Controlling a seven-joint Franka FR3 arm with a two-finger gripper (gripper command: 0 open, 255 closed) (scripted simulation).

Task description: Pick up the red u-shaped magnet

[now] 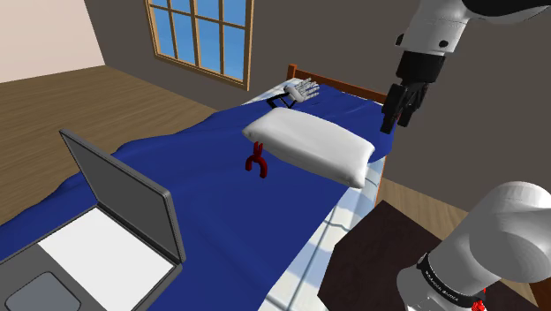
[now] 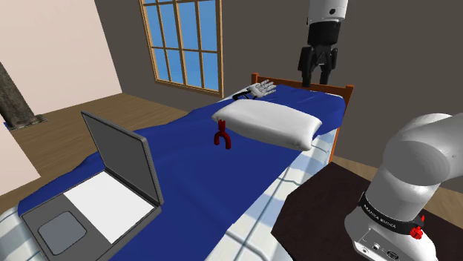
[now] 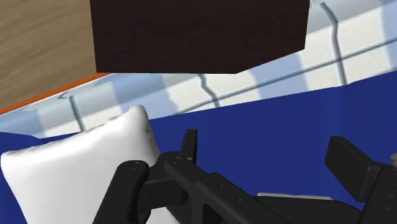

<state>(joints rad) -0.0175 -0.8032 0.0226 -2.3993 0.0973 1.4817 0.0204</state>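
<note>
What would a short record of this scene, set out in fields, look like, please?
target: magnet, red, on the blue cover, beside the pillow
arm: hand open, empty, raised in the air near the pillow, well apart from the magnet
other: laptop, open, on the cover, away from the pillow
status: magnet not yet grasped
</note>
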